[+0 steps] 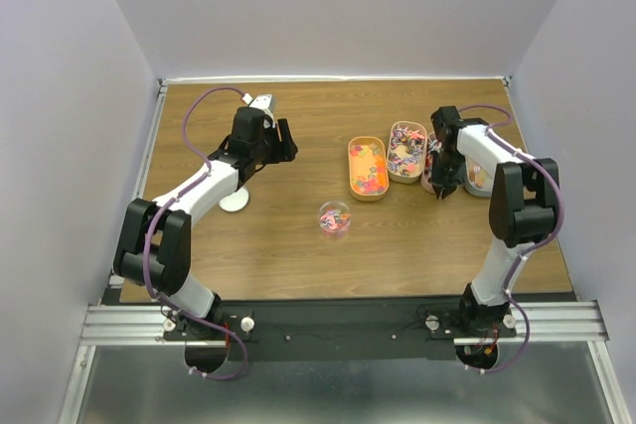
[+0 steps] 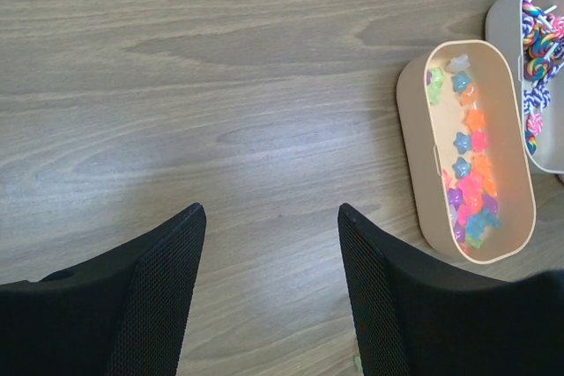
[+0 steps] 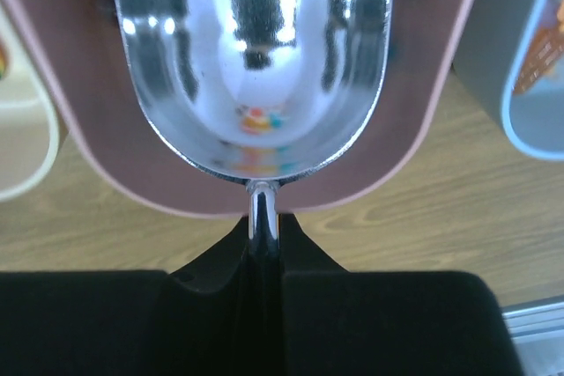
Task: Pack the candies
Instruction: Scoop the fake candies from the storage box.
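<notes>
Candies in the metal scoop over the pink tray; scoop handle tight in right gripper; left gripper spread

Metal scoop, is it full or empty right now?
Nearly empty: the scoop holds only a few tiny candies; the rest is bare shiny metal.

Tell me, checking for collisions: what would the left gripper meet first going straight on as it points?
Likely the bare table; the left gripper is open with only wood ahead, the beige tray off aside.
</notes>
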### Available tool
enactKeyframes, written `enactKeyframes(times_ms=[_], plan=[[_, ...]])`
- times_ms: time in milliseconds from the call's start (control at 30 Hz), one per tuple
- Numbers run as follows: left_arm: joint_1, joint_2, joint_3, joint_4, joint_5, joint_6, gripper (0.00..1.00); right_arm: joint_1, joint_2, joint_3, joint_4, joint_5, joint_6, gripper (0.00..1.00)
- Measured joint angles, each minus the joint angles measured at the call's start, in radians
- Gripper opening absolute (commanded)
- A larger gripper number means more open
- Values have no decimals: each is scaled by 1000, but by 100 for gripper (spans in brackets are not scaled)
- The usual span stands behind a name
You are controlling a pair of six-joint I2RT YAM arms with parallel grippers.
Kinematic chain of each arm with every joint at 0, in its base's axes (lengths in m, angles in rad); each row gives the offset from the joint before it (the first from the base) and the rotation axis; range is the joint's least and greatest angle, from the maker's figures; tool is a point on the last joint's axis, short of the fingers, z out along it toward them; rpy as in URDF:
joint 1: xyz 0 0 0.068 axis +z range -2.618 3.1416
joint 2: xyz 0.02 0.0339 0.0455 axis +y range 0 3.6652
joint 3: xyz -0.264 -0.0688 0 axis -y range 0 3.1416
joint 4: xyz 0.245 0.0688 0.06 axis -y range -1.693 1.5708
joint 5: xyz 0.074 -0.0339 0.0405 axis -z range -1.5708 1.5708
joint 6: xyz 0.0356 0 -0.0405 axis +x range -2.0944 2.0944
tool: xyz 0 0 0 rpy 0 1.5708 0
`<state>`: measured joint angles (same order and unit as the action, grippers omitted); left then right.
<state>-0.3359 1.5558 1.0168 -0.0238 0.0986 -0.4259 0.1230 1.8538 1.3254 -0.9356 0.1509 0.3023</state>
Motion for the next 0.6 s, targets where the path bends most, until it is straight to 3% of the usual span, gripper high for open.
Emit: enactKeyframes(times_ms=[367, 600], plan=[[0, 0, 0, 0, -13, 11, 69, -5, 45, -47, 151, 14, -15, 1], [0, 0, 0, 0, -18, 15, 69, -5, -93, -238, 343, 33, -14, 1]])
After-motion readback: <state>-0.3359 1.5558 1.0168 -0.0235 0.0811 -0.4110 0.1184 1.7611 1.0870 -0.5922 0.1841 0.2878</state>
